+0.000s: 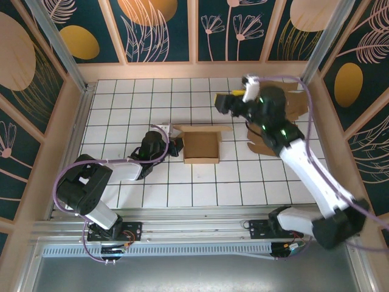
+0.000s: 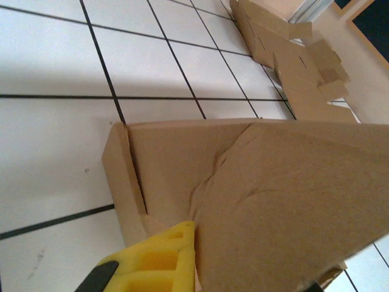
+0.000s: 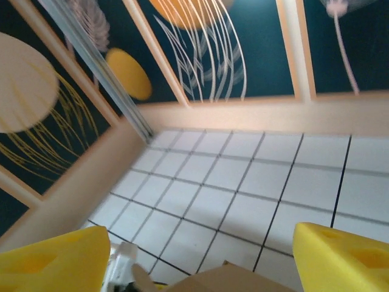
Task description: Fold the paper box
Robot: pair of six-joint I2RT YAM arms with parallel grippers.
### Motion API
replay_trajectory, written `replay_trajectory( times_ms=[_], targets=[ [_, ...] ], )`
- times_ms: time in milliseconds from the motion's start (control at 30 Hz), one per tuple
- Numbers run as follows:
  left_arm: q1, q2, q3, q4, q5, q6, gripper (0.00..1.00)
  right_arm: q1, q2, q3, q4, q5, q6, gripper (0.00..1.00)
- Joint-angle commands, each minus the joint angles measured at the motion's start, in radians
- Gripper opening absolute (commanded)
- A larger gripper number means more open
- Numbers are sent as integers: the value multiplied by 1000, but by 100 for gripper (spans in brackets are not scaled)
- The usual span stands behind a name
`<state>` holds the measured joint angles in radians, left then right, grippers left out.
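Black left arm [image 1: 97,176] lying low across the white gridded table [image 1: 121,109], left side. Left gripper [image 1: 171,141] right up against the left wall of the box [image 1: 201,146], touching it. From the left wrist: one yellow finger [image 2: 152,264] flush on the brown box wall [image 2: 273,201], other finger hidden behind the board, so can't tell whether clamped on the wall or just resting against it. Wall creased diagonally up the middle, small side tab folded in at its left end. Box itself: brown cardboard, upright, open-topped, mid-table, walls standing, one flap sticking out at the back-right corner. Further right: right arm [image 1: 304,164] raised, right gripper [image 1: 234,100] up above the table, behind and right of the box, apart from it. From the right wrist: both yellow fingers [image 3: 55,261] spread wide, nothing between them, grid and a box edge [image 3: 225,280] below. Far right, back: pile of flat cardboard blanks [image 1: 295,103] on the table, partly under the right arm, apart from the box; same pile at the top of the left wrist view [image 2: 292,55]
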<state>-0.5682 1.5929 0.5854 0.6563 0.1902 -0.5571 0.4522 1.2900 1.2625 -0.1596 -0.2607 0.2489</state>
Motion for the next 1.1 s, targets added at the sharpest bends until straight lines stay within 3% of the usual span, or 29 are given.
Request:
replay_trajectory(
  times_ms=[0,200,433,600,767,933,1067],
  targets=[
    [-19,9,-25,-150,70,-5,14,-12,188,134,-303,-118,-32,79],
    [-21,-28,-46,-125,92,-22,25,-53,403,242,-391,-77,3,77],
    [-22,-156,-85,-167,63,-59,27,-59,426,158,-323,-21,-6,77],
    [-20,-314,47,-435,-134,-117,31,-56,393,57,-247,23,-17,69],
    [-11,-331,230,-652,-276,-118,36,-40,387,-98,-156,-3,-32,62],
    [2,-242,343,-708,-231,-109,37,-31,395,-186,-105,1,-58,62],
    [2,-103,455,-710,-85,-55,38,-31,343,-144,-131,-47,-46,63]
  ],
)
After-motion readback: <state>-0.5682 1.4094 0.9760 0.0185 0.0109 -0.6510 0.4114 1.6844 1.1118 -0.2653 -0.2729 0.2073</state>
